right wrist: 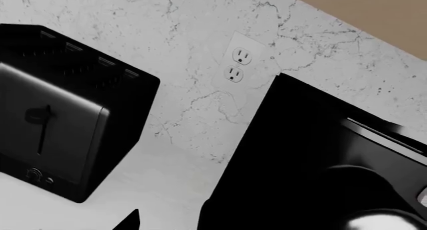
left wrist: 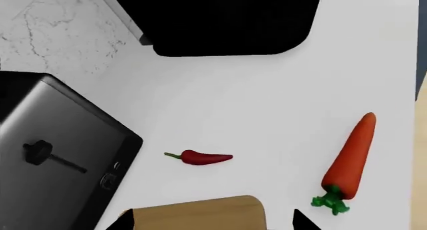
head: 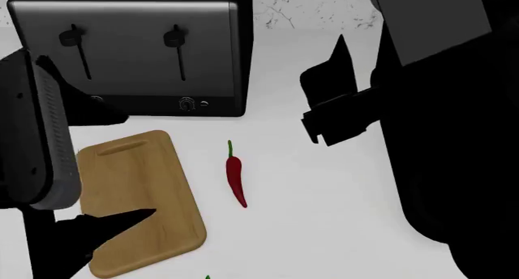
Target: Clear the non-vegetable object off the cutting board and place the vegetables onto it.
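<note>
The light-tan cutting board (head: 138,188) lies bare on the white counter in front of the toaster. My left gripper (left wrist: 213,222) hovers open over the board's end (left wrist: 200,212), nothing between its fingers; one dark fingertip (head: 121,220) shows over the board in the head view. The red chili pepper (head: 235,179) lies just right of the board, also seen from the left wrist (left wrist: 199,157). The orange carrot (left wrist: 350,160) with its green top lies further off. My right gripper (head: 331,93) hangs open and empty above the counter's right part. The non-vegetable object is out of view.
A black and steel toaster (head: 134,54) stands behind the board, close to my left arm (head: 41,139). A large black shape (head: 446,121) fills the right side. A marble backsplash with a wall outlet (right wrist: 237,63) backs the counter.
</note>
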